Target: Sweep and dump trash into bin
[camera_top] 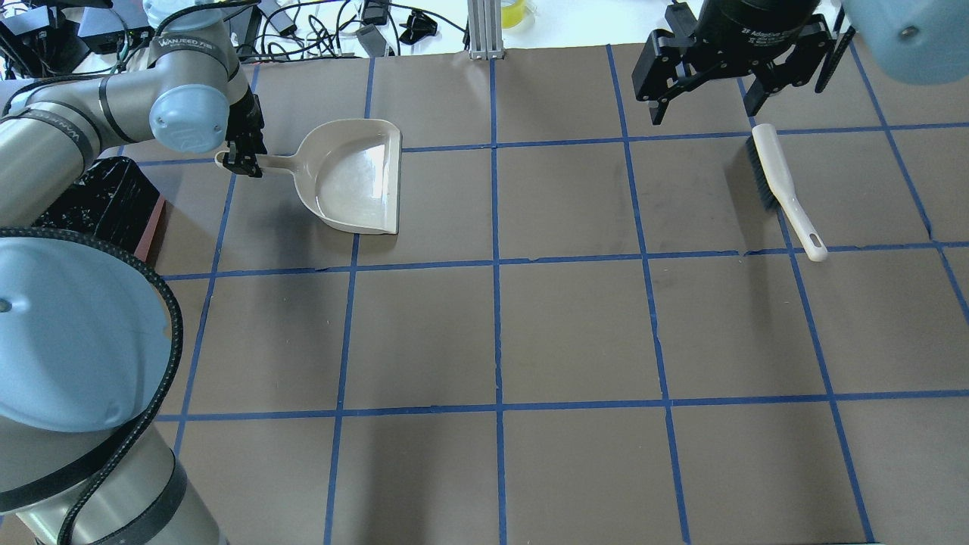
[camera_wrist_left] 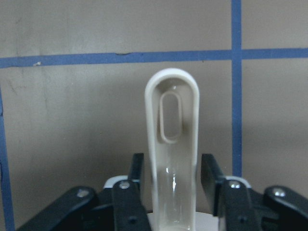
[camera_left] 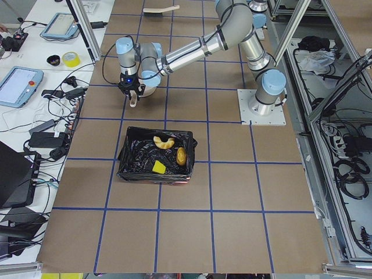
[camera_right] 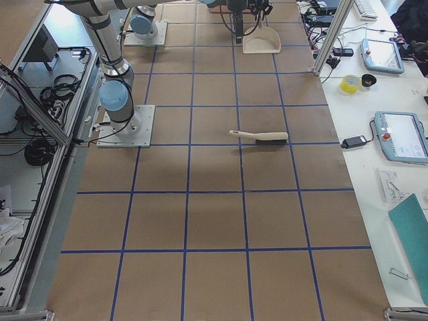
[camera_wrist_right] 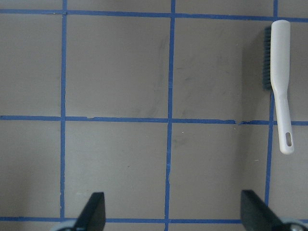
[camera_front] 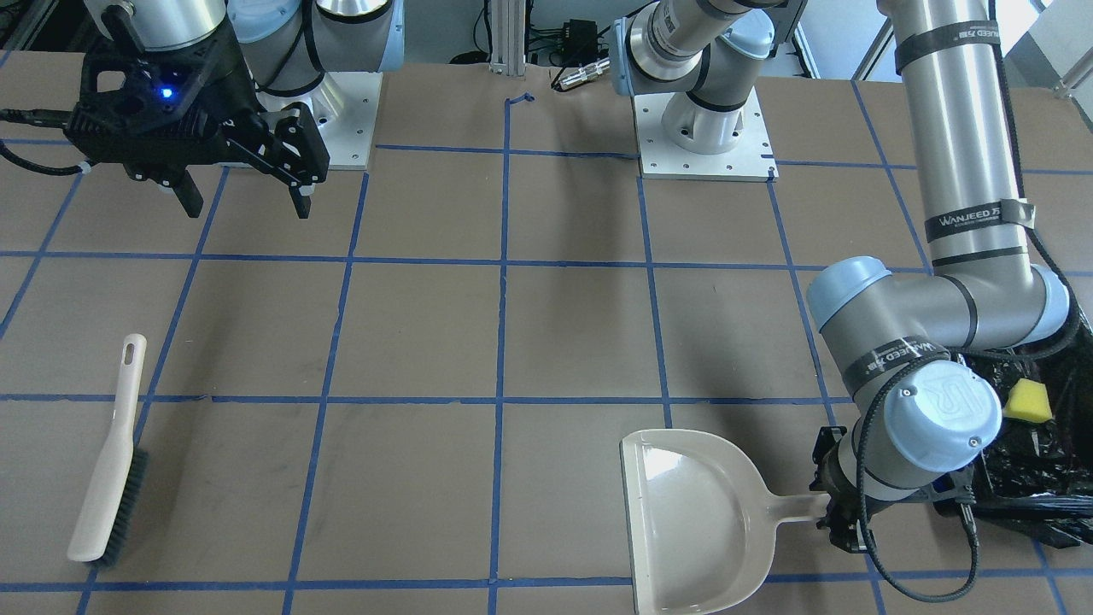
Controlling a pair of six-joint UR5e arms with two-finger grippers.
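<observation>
Dumping looks done: trash (camera_left: 164, 140) sits in bin (camera_left: 145, 178) (all three pieces). Left hand (camera_wrist_left: 173, 161) has let go of dustpan (camera_top: 356, 178) handle on table (camera_top: 568, 325); right hand (camera_front: 248, 205) spread, empty. Next, probably: retract.

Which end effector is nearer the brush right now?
Right. The right end effector hovers open, raised, near the brush; the left end effector is far off, at the dustpan handle.
</observation>
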